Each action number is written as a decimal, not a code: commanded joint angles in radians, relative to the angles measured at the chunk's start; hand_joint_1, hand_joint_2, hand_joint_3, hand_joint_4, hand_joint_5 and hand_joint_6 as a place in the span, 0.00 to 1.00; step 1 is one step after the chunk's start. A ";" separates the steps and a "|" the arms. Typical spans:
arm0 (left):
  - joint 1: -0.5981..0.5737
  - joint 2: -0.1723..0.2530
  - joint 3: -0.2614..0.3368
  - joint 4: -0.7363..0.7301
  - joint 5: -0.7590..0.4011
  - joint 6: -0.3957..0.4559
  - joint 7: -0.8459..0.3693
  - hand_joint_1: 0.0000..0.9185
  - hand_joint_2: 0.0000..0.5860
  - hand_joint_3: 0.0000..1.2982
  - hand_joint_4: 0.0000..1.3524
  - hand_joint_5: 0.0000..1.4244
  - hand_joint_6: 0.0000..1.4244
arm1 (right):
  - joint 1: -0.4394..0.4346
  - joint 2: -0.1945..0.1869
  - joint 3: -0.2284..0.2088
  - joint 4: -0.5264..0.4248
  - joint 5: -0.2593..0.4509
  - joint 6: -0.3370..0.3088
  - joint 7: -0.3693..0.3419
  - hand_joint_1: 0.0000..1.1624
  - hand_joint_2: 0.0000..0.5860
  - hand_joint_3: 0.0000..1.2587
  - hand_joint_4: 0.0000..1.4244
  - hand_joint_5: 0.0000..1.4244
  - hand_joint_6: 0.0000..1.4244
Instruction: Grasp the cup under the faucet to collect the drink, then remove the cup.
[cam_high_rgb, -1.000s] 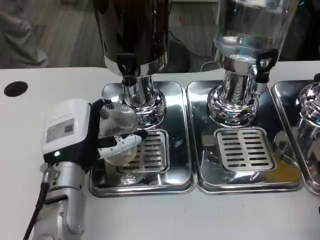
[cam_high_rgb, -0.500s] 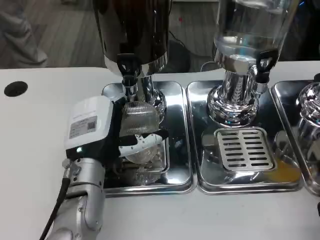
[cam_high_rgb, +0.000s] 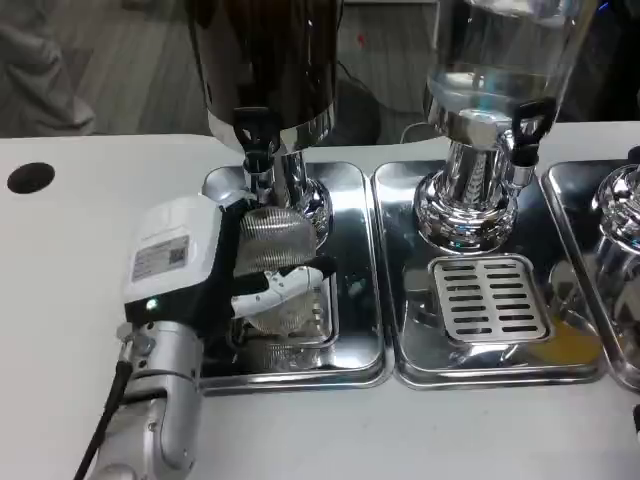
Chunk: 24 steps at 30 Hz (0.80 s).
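Observation:
My left hand (cam_high_rgb: 215, 265) grips a clear ribbed plastic cup (cam_high_rgb: 278, 245) from its left side, fingers wrapped around it. The cup stands over the drip grate of the left steel tray (cam_high_rgb: 355, 345), just below the black faucet (cam_high_rgb: 255, 130) of the dark drink dispenser (cam_high_rgb: 265, 60). The cup's lower part is partly hidden by my fingers (cam_high_rgb: 285, 285). I cannot tell whether liquid is in the cup.
A second dispenser with clear liquid (cam_high_rgb: 495, 60) stands to the right over its own tray and grate (cam_high_rgb: 490, 300). A third steel base (cam_high_rgb: 620, 230) sits at the far right edge. A black round hole (cam_high_rgb: 30, 178) marks the table at left.
From a second ago my left hand carried the cup rightward, under the faucet. Over the last half second it eased slightly left and held there.

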 joint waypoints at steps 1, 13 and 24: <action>0.025 0.019 0.011 -0.040 0.011 0.013 -0.014 0.12 0.02 0.30 0.35 0.44 0.49 | -0.004 -0.001 0.007 0.005 0.012 -0.016 0.010 0.23 0.77 0.08 0.00 0.00 0.00; 0.071 0.043 0.027 -0.103 0.016 0.043 -0.025 0.01 0.00 0.21 0.24 0.36 0.46 | -0.002 -0.002 0.007 0.008 0.020 -0.025 0.016 0.23 0.77 0.08 0.00 0.00 0.00; 0.198 0.066 0.142 -0.221 -0.074 -0.053 0.008 0.00 0.03 0.09 0.01 0.14 0.36 | 0.009 0.001 0.003 0.005 0.031 -0.037 0.022 0.23 0.76 0.08 0.00 0.00 0.00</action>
